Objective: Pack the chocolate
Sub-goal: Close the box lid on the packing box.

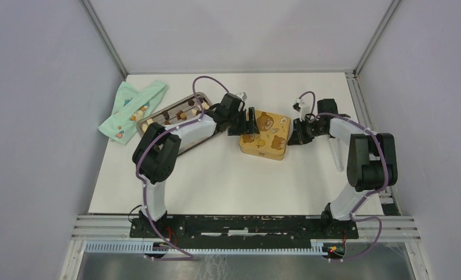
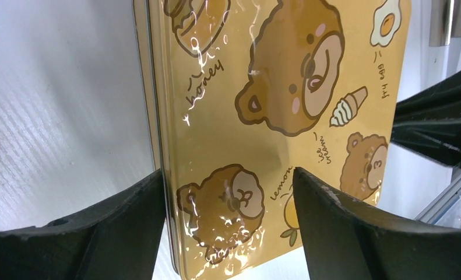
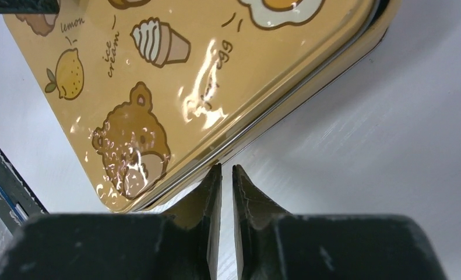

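left gripper [image 2: 228,175] spreads wide across the left edge of the gold tin [image 1: 266,135]; right gripper [image 3: 227,169] sits nearly closed on nothing, tips at its right edge.

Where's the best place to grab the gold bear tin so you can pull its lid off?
Probably the lid's thin rim, coming in level from the side. The gold square tin with bear pictures lies flat on the white table, lid slightly ajar, but its broad glossy top gives nothing to pinch; that rim is the only lip to catch.
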`<state>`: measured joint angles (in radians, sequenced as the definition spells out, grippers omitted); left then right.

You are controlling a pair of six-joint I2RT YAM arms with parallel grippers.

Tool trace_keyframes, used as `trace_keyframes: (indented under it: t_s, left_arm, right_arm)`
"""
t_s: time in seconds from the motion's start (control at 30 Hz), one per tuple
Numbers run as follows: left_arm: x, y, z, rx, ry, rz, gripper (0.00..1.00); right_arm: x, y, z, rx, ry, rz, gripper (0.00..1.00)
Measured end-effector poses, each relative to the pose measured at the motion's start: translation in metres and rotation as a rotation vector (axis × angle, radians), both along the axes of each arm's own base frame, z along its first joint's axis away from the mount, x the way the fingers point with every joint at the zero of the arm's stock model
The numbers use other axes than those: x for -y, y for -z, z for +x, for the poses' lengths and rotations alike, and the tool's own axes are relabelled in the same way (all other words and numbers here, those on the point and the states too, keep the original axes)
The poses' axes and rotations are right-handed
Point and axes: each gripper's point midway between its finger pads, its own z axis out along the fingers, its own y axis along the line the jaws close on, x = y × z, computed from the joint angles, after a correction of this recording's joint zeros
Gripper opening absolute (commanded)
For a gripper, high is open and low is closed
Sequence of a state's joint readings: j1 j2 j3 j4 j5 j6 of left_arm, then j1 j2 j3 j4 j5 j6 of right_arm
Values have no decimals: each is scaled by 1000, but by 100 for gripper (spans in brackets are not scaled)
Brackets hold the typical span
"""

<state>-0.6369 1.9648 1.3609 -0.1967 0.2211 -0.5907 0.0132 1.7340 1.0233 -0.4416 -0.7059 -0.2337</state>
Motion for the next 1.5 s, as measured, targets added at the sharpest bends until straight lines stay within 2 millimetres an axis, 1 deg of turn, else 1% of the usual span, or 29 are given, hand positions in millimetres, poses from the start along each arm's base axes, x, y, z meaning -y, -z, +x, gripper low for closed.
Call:
trace_keyframes:
  t_s: [0.1, 0.3, 0.37, 0.5, 0.6, 0.67, 0.77, 0.9, 1.0, 1.1, 1.2, 1.3, 1.37, 1.5]
  left_arm:
    - [3, -6, 4, 19, -6, 0, 86]
    - [8, -15, 8, 44, -13, 5, 89]
    - [9, -19, 11, 54, -15, 3, 90]
    - [11, -30, 16, 73, -17, 1, 90]
    - [13, -36, 18, 79, -16, -4, 90]
    - [13, -36, 18, 76, -16, -2, 90]
    - [12, -33, 17, 65, -16, 8, 90]
    - [8, -22, 15, 39, -21, 36, 90]
    - [6, -21, 14, 38, -20, 47, 90]
    - [4, -24, 16, 60, -17, 53, 93]
    - [-2, -32, 15, 80, -23, 51, 93]
    - [-10, -43, 19, 108, -31, 34, 94]
    - [-16, -46, 23, 112, -36, 13, 94]
    - [-32, -36, 27, 74, -42, -11, 94]
  right_arm:
    - [2, -5, -4, 22, 2, -6, 18]
    - [13, -33, -2, 163, 19, -9, 19]
    - [16, -39, -2, 198, 21, -12, 20]
    - [17, -44, 0, 237, 13, -16, 20]
    - [18, -44, 0, 240, 12, -14, 20]
    - [20, -43, 0, 237, 17, -14, 20]
    - [23, -42, -1, 235, 23, -15, 20]
    - [23, -42, -1, 235, 23, -17, 20]
    - [24, -41, -1, 237, 23, -23, 21]
    - [29, -38, 1, 242, 27, -58, 20]
    - [38, -32, 4, 245, 46, -118, 19]
    - [45, -22, 6, 233, 56, -185, 19]
    - [43, -16, 8, 225, 48, -226, 18]
    - [29, -14, 17, 230, 7, -289, 17]
